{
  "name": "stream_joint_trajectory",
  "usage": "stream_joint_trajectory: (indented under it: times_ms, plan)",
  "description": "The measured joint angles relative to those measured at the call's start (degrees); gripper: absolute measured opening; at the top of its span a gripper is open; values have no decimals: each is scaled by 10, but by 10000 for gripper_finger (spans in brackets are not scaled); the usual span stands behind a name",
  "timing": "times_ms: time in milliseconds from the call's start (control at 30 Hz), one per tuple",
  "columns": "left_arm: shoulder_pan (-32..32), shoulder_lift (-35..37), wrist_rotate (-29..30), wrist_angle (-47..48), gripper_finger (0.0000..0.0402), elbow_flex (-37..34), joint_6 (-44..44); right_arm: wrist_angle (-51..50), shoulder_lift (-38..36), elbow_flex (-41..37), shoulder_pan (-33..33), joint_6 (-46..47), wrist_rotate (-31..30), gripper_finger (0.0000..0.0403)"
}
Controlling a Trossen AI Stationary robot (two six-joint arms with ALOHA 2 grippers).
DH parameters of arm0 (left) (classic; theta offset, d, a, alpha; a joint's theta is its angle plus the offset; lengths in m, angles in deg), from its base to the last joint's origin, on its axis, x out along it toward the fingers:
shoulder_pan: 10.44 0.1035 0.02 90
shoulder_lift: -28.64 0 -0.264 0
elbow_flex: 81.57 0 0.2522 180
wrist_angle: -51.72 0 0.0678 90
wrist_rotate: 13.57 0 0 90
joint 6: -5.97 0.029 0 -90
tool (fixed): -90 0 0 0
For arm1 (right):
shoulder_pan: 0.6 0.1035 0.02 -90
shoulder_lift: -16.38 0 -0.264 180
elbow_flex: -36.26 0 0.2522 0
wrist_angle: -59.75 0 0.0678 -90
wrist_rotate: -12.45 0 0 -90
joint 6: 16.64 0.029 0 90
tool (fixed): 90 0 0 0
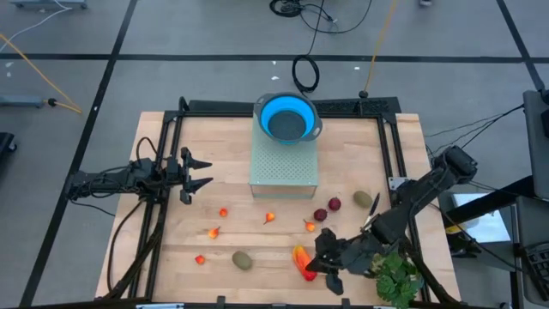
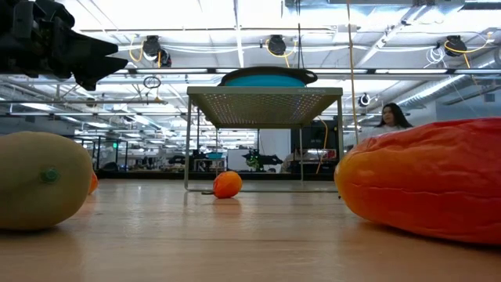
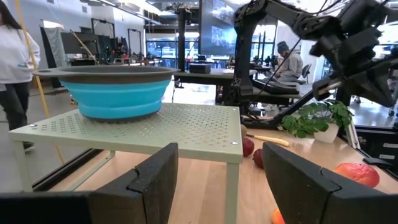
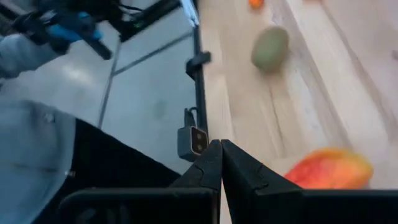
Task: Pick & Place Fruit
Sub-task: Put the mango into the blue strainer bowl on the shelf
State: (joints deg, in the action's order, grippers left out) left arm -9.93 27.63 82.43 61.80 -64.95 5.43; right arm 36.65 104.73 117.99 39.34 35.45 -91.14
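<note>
On wood-plank bench [image 1: 171, 249], high view: right hand [image 1: 326, 262] at 5 o'clock, beside smooth orange-red oblong fruit [image 1: 302, 262]; left hand [image 1: 196, 174] at 9 o'clock. Low view: oblong glossy, lying on bench. Left wrist: fingers [image 3: 155, 180] apart, empty; ribbed blue bowl [image 3: 115, 93] on perforated stand [image 3: 186, 127]. Right wrist: tips pressed together, empty.

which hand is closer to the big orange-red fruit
Right. The right hand sits right beside the big orange-red fruit; the left hand is far across the table.

No readable text — no labels, nos. or signs.
</note>
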Motion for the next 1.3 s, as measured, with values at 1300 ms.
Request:
stream_joint_trajectory:
  times_ms: [1300]
  plan:
    - [0, 0, -1, 0, 234, 0, 1, -325, 93, 177, -42, 336, 40, 0]
